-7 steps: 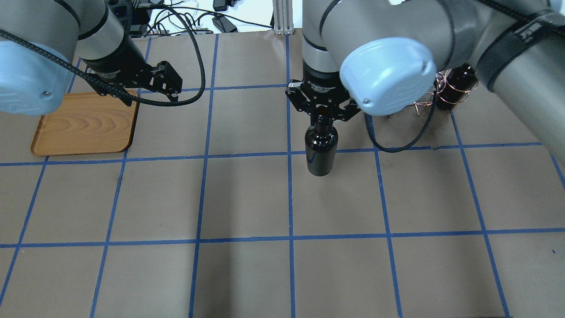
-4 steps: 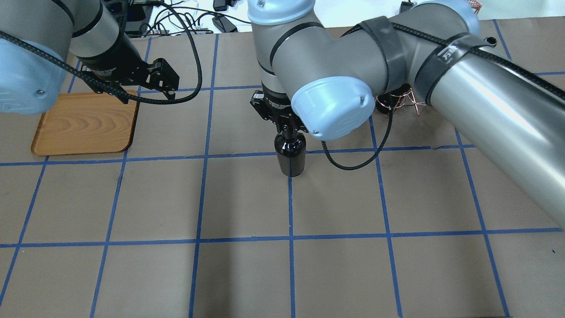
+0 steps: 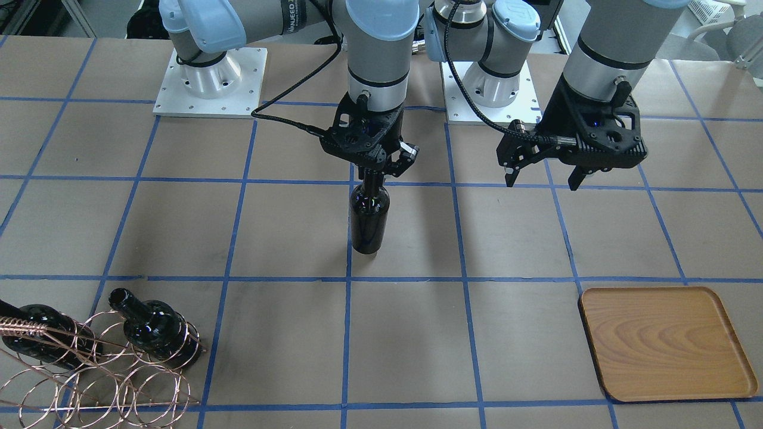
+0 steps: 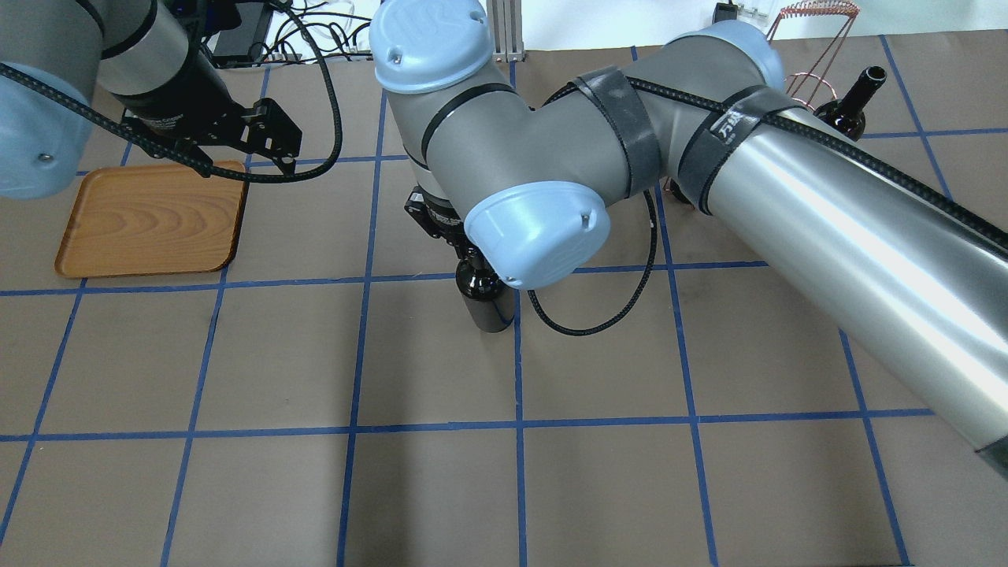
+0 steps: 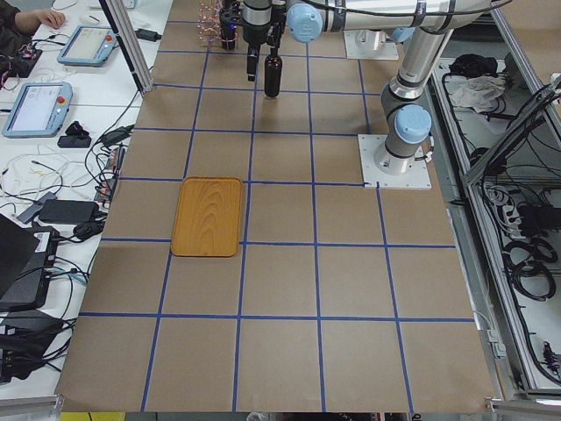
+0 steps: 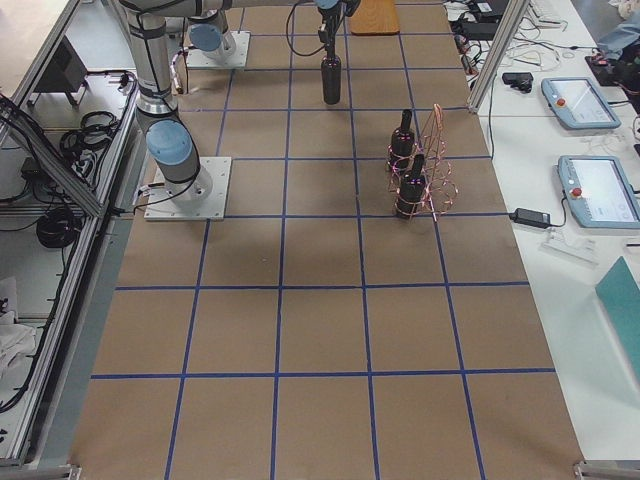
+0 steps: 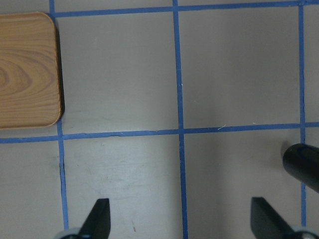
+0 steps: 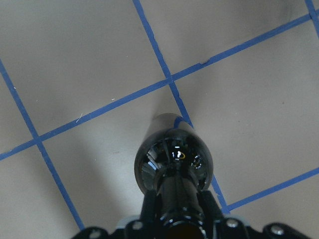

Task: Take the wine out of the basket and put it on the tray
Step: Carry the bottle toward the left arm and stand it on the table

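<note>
My right gripper is shut on the neck of a glossy black wine bottle and holds it upright over the table's middle. The bottle also shows in the overhead view and the right wrist view. I cannot tell whether its base touches the paper. My left gripper is open and empty, apart from the bottle, near the back corner of the wooden tray. The left wrist view shows its fingertips, the empty tray and the bottle's edge. The copper wire basket stands far right.
Two more black bottles stay in the basket, also seen in the exterior right view. Brown paper with blue tape lines covers the table. Cables and tablets lie beyond the table's far edge.
My right arm has carried the bottle leftward in the overhead view, away from the basket and closer to the tray. My left gripper has shifted slightly left and stays open.
</note>
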Robot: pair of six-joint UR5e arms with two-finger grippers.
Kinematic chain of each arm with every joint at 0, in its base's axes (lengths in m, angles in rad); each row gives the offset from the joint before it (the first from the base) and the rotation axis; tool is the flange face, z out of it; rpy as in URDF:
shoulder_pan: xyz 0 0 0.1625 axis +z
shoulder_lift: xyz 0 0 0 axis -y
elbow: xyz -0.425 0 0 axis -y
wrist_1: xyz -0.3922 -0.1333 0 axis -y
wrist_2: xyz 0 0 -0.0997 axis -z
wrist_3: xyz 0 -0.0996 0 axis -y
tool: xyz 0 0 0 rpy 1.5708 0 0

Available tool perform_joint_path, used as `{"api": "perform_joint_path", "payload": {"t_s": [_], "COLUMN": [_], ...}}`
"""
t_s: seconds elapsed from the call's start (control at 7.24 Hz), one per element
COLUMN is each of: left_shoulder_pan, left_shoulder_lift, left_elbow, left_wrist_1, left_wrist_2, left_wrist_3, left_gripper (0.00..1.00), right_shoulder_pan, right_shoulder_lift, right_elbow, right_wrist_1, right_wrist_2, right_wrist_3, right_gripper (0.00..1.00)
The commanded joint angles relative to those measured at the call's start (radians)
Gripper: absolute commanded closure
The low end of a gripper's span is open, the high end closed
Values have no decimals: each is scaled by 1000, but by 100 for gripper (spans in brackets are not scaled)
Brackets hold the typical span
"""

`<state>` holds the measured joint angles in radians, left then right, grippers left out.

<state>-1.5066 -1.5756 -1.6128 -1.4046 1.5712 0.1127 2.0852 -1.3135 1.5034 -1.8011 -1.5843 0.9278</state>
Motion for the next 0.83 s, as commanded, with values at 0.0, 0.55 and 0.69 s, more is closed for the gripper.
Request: {"api": "perform_joint_path", "payload": {"t_s": [0.0,0.55,0.69], "left_shoulder_pan": [17,16,17], "left_shoulder_lift": [3,2,2], "left_elbow": [1,-2,-2], "left_wrist_1": [-2,-2,-1], "left_wrist_2": [4,0,0], "left_wrist_3": [15,15,15], "left_gripper": [0,0,0], "right_shoulder_pan": [18,27,29], "right_shoulder_lift": [2,6,11], "right_elbow": [0,-2,-2], "right_wrist_1": [-4,-7,-7], "right_wrist_2": [3,10,10], "right_wrist_3": [38,59,60], "right_gripper": [100,100,100]}}
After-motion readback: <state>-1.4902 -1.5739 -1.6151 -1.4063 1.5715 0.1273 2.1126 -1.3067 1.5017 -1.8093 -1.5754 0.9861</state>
